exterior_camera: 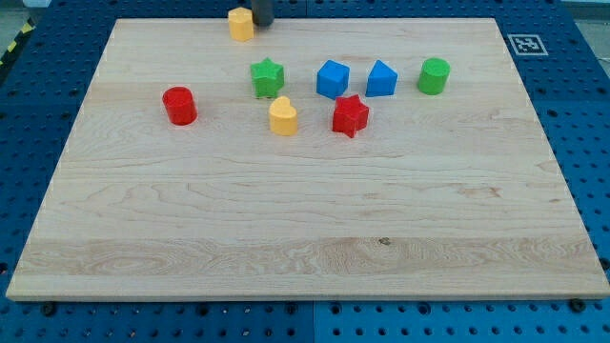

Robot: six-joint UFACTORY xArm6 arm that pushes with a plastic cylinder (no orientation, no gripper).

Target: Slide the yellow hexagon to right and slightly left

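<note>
Contact stage, by my reading. Small yellow hexagon block sits at the view's top edge of the pale wooden board, left of centre. My tip (dark rod end, mostly cut off by the frame) stands just beside the hexagon's right face, apparently touching; no gripper fitted, so nothing to open or close, and it grips nothing.

Other items, all well apart from the hexagon: red cylinder at left; green star, yellow heart-like block, red star, two blue blocks (shapes unclear) and green cylinder in a loose row across the upper middle.

Assessment: tip is on the wrong side for a rightward push. Next move req. going round to the hexagon's left face w/o knocking it off the board edge, then pushing along the top edge.
</note>
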